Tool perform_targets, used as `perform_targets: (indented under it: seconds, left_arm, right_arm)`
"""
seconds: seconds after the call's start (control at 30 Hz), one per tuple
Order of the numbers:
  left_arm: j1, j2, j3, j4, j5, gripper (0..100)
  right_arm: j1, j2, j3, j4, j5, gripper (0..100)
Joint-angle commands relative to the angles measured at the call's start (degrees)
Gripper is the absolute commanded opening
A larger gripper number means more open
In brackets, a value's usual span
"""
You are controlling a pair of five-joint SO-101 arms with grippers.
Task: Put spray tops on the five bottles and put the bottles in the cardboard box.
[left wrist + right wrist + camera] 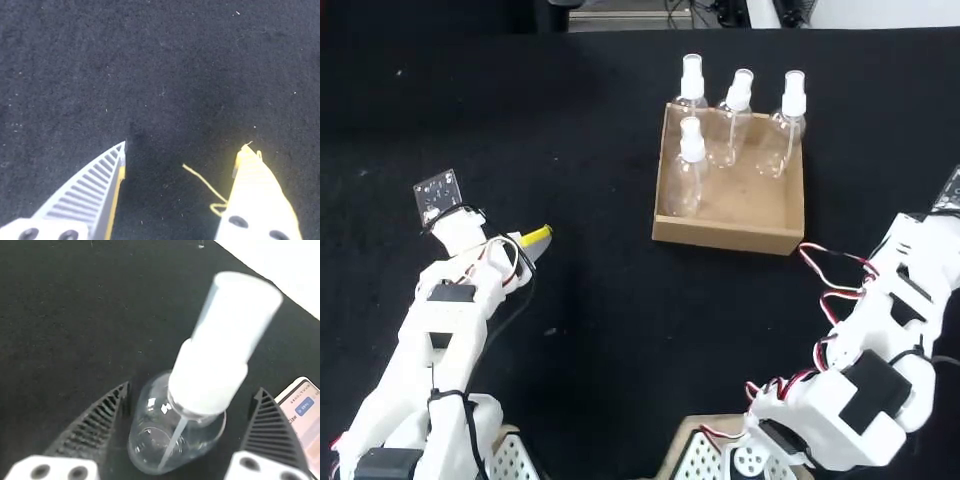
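Left pincer [184, 146] wide open, empty, over black bench [150, 60]; right pincer [192, 390] open, straddling fifth bottle [165, 440] with spray top [225, 340], not touching it; cardboard box [725, 236] holds four upright capped bottles [688, 175]

Even, bright light falls from above. The black cloth [600, 330] soaks it up and stays matte, with lint showing as pale specks ahead of the left claw [184, 145]. Between that claw's spread fingers lies a soft, darker shadow, densest just beside the white finger [95, 190]. The yellow finger [255, 195] is lit almost to white. Inside the right claw [193, 387], between its parted fingers, the bottle [150, 440] carries small glints on its shoulder, and its cap [225, 355] is bright enough to lose most shading. Beyond that claw a white strip [285, 270] glares. Between the two claws, the box [725, 236] is evenly lit.
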Motion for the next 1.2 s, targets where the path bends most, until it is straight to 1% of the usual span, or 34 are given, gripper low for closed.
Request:
perform_targets:
  seconds: [0.0, 0.5, 0.57, 0.7, 1.07, 1.1, 1.17]
  left_arm:
    - [0.6, 0.1, -0.4, -1.1, 0.7, 33]
    - [0.6, 0.1, -0.4, -1.1, 0.7, 33]
    - [0.6, 0.1, -0.4, -1.1, 0.7, 33]
    - [0.6, 0.1, -0.4, -1.1, 0.7, 33]
    - [0.6, 0.1, -0.4, -1.1, 0.7, 33]
    - [0.6, 0.1, -0.4, -1.1, 0.7, 33]
    - [0.6, 0.1, -0.4, -1.1, 0.7, 33]
  right_arm:
    - [-0.5, -0.2, -0.2, -1.7, 0.0, 32.5]
    - [-1.7, -0.2, 0.6, -1.9, 0.0, 32.2]
    - [-2.2, -0.2, 0.8, -1.9, 0.0, 27.5]
    - [-2.2, -0.1, 0.9, -1.8, 0.0, 12.8]
    - [-2.1, -0.1, 1.0, -1.8, 0.0, 11.0]
    - [-2.0, -0.2, 1.0, -1.8, 0.0, 9.3]
    - [-1.8, -0.7, 0.9, -1.8, 0.0, 1.0]
